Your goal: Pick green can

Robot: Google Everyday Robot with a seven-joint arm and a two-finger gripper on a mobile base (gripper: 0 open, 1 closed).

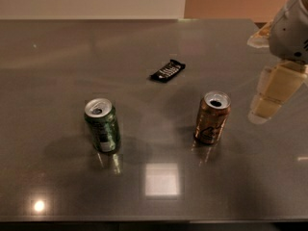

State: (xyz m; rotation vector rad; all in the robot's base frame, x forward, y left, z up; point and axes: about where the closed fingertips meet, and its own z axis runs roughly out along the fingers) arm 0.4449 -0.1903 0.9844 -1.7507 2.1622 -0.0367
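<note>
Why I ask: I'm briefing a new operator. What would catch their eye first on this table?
Two open drink cans stand upright on the glossy grey table: the green can at left front and a brown-gold can to its right. A small black wrapped bar lies flat behind and between them. The pale gripper hangs at the right edge, close to the brown-gold can without touching it, far from the green can.

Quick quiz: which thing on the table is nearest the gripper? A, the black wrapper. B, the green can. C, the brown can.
C: the gripper hangs at the right edge of the view, just right of the brown can; the green can stands far to the left and the black wrapper lies farther back.
</note>
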